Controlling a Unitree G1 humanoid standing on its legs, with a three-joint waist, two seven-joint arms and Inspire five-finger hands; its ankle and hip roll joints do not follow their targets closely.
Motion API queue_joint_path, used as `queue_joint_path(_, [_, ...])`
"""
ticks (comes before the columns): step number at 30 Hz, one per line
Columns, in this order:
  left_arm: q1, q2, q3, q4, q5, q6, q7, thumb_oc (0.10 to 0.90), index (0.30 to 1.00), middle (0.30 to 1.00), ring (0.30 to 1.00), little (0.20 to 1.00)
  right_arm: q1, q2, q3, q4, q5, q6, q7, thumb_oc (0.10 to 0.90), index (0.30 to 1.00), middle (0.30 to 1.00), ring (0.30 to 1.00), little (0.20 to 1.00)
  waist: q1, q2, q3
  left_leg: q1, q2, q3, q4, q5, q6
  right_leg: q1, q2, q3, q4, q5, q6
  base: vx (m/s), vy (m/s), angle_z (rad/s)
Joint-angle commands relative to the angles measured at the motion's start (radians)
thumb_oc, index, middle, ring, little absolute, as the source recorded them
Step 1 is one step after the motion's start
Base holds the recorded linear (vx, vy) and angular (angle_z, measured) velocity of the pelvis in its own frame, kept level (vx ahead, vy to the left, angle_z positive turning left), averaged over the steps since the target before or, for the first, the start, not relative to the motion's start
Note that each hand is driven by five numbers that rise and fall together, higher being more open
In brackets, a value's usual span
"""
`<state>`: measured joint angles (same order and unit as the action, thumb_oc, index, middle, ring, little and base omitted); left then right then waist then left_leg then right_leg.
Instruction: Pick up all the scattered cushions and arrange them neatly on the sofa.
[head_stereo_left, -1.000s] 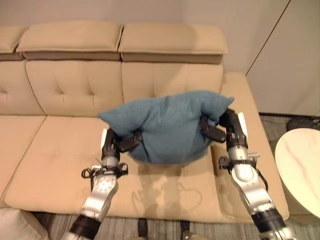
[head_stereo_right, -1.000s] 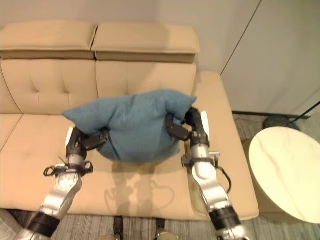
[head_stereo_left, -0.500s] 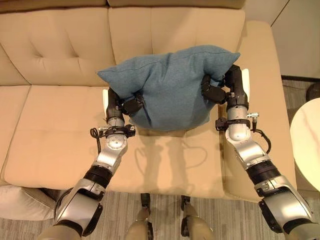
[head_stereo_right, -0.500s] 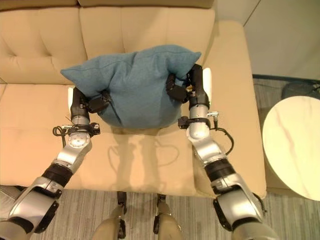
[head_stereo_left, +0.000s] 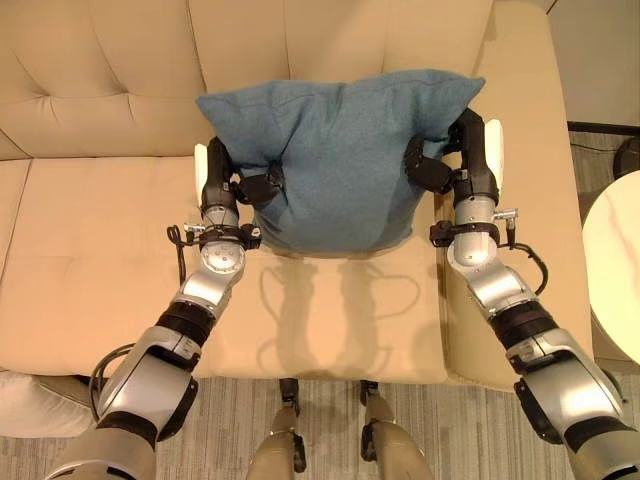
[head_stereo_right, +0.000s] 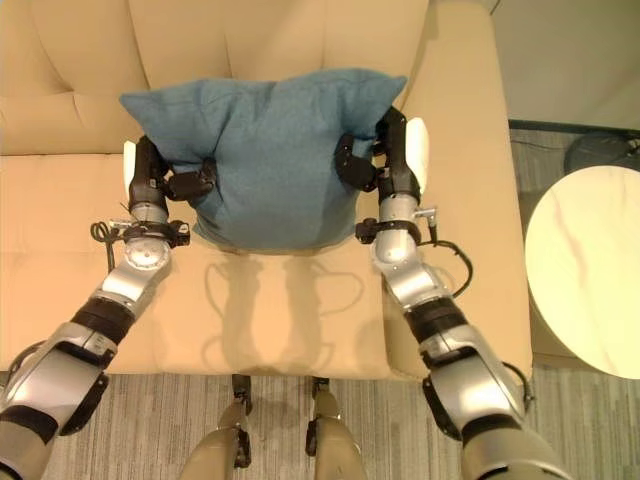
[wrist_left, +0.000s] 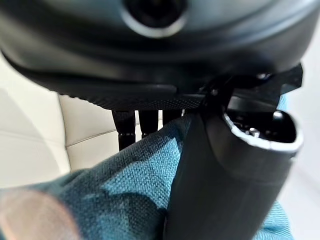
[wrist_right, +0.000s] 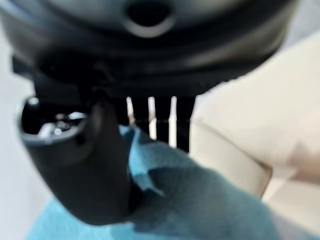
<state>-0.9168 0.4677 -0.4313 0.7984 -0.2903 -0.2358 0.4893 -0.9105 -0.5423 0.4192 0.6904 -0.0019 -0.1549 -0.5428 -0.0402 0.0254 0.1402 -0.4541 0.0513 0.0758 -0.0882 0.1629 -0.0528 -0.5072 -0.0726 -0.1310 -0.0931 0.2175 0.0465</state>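
Over the beige sofa's (head_stereo_left: 90, 250) right seat, blue cushion (head_stereo_left: 340, 160) raised, left hand (head_stereo_left: 235, 190) and right hand (head_stereo_left: 455, 160) each clamped on its side edges.

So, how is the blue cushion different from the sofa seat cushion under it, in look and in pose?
The blue cushion is teal, plump and creased; the sofa seat cushion is beige, flat and smooth. The blue cushion is gripped at its two sides by the left hand and the right hand; the seat cushion lies in its place on the sofa, untouched. Both look soft.
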Motion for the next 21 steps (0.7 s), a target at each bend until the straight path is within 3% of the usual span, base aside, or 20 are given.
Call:
queue_joint_path(1, [-0.172,0.05,0.002,0.081,0.011,-0.091,0.043,0.8,0.9,0.9,0.9,0.9,-0.194,-0.032,-0.002,0.065,-0.035,-0.015,-0.08,0.8,0.9,0.9,0.9,0.9,0.009,-0.037,-0.064,0.005,-0.048,-0.008,0.001,-0.07,-0.043,0.05,-0.018,0.008,0.006,-0.094,0.105,0.0,0.0,0.0])
queue_joint_path(4, [-0.177,0.083,0.035,0.145,-0.04,-0.082,0.029,0.8,0.9,0.9,0.9,0.9,-0.246,-0.083,-0.004,0.185,0.003,0.019,-0.085,0.8,0.9,0.9,0.9,0.9,0.011,-0.042,-0.079,0.006,-0.049,-0.012,0.001,-0.071,-0.046,0.052,-0.018,0.005,0.006,-0.094,0.105,0.01,-0.007,0.01])
queue_joint_path(12, [-0.146,0.162,0.071,0.168,-0.079,-0.084,-0.008,0.8,0.9,0.9,0.9,0.9,-0.237,-0.172,-0.025,0.284,0.089,0.031,-0.048,0.8,0.9,0.9,0.9,0.9,0.014,-0.05,-0.095,0.01,-0.048,-0.014,0.001,-0.073,-0.049,0.059,-0.016,-0.002,0.006,-0.095,0.107,0.01,-0.009,0.03])
queue_joint_path(16, [-0.017,0.186,0.136,0.056,-0.067,-0.096,-0.024,0.8,0.9,0.9,0.9,0.9,-0.089,-0.206,-0.128,0.196,0.141,-0.005,-0.019,0.8,0.9,0.9,0.9,0.9,0.013,-0.054,-0.11,0.017,-0.045,-0.014,0.001,-0.079,-0.05,0.066,-0.017,-0.005,0.006,-0.101,0.106,0.01,-0.014,0.06])
queue_joint_path(21, [0.255,0.087,0.25,-0.184,-0.032,-0.113,-0.039,0.8,0.9,0.9,0.9,0.9,0.23,-0.134,-0.278,-0.083,0.085,-0.038,0.025,0.8,0.9,0.9,0.9,0.9,0.01,-0.059,-0.124,0.043,-0.039,-0.014,0.001,-0.084,-0.046,0.091,-0.019,-0.006,0.006,-0.108,0.101,0.01,-0.003,0.0])
